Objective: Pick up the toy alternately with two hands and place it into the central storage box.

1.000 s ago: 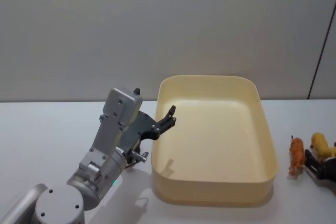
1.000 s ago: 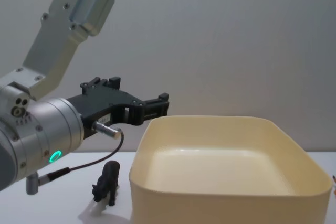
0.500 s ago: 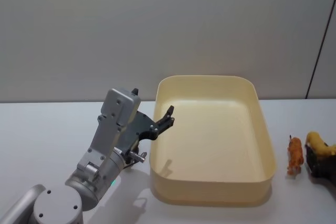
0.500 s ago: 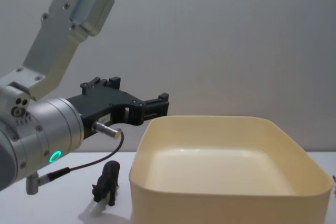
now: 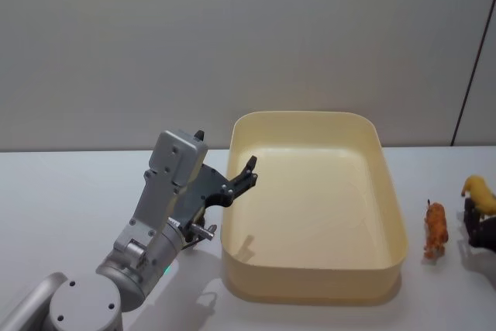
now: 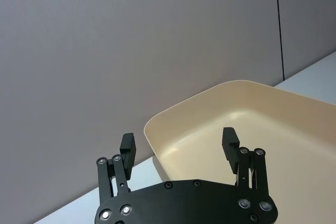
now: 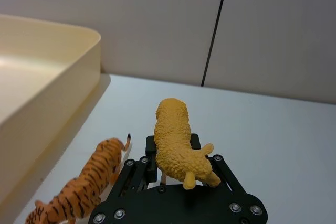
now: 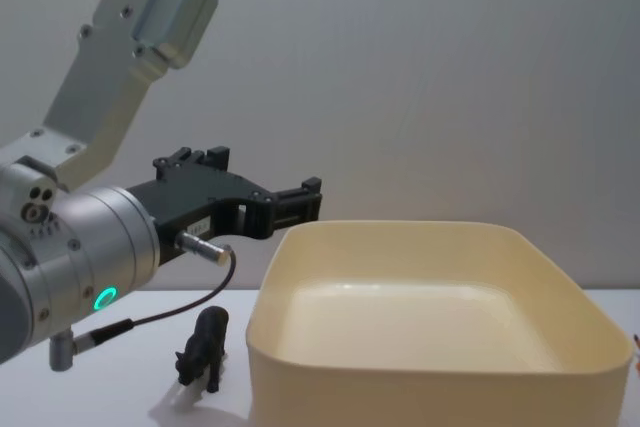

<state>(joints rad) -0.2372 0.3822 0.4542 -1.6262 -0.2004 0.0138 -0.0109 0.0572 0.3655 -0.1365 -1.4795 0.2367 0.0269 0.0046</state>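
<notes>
Soft, even light — faint shadows on the table (image 5: 62, 191) beside the storage box (image 5: 310, 283).

— See the left gripper (image 8: 306, 197)?
— Yes, raised just above the storage box (image 8: 430, 372), at its left rim.
— And beneath?
— Small black animal figurine (image 8: 205, 347), standing just beside the box.

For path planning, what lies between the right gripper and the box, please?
A tiger toy stands there, seen in the head view; the right gripper holds a yellow toy.

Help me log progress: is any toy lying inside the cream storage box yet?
No, the floor of the storage box is bare; the yellow toy sits clamped in the right gripper, outside the box.
</notes>
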